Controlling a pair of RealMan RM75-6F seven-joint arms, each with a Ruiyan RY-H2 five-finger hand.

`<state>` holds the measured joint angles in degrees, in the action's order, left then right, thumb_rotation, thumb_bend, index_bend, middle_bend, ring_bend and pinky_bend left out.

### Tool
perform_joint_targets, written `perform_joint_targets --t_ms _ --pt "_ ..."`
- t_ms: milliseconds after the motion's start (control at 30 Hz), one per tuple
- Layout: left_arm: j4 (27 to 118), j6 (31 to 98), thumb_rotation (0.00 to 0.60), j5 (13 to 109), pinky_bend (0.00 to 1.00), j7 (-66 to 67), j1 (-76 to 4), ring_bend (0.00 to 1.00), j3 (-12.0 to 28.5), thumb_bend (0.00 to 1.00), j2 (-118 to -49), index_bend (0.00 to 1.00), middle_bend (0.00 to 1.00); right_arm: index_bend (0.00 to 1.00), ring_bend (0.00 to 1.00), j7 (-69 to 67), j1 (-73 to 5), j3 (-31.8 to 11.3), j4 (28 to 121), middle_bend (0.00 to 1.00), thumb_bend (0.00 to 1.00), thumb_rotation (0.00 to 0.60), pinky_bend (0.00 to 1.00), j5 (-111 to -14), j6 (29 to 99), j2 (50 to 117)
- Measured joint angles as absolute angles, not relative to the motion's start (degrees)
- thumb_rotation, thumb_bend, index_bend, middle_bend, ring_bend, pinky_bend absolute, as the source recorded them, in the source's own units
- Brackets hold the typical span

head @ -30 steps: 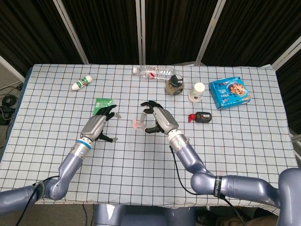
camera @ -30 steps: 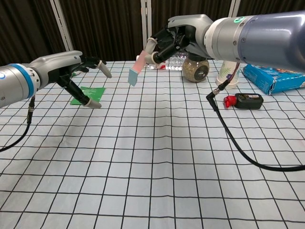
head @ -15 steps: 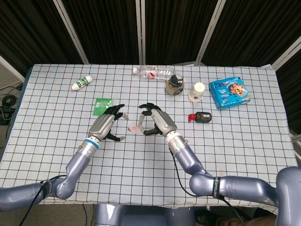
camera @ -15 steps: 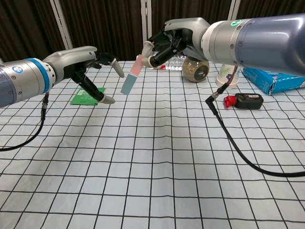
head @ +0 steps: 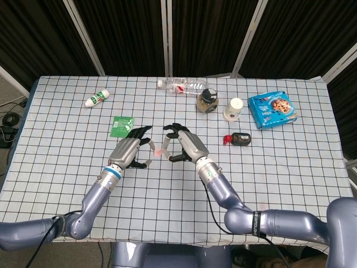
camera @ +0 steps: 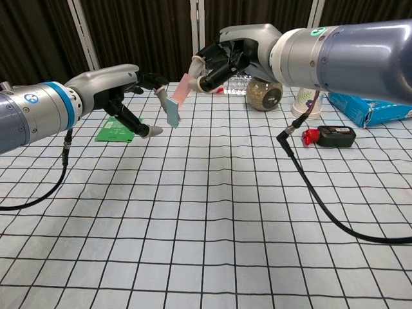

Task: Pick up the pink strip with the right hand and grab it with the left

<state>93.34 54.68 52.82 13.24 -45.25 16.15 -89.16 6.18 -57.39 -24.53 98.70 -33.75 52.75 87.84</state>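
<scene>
chest view: right hand [camera: 222, 61] pinches pink strip [camera: 178, 98], spread-fingered left hand [camera: 125, 90] just beside it.

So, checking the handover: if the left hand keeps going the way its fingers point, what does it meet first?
Most likely the pink strip, hanging from the right hand. The left hand has its fingers apart right beside the strip; whether they touch it is unclear.

my right hand [camera: 222, 61] is pinching the pink strip [camera: 178, 98] by its top end, strip hanging tilted above the checked table [camera: 212, 212]. my left hand [camera: 125, 93] is hovering spread, fingertips [camera: 161, 97] just beside the strip's lower end.
</scene>
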Motion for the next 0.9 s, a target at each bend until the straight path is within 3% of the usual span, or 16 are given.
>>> perform_joint_targets --t_ms 900 --pt "95.9 56.7 0.600 54.3 0.00 12.3 -45.0 0.00 15.0 0.32 -88.2 0.40 0.00 0.80 0.00 5.7 -57.5 -23.4 99.0 0.17 0.43 0.600 0.00 -36.5 52.6 87.5"
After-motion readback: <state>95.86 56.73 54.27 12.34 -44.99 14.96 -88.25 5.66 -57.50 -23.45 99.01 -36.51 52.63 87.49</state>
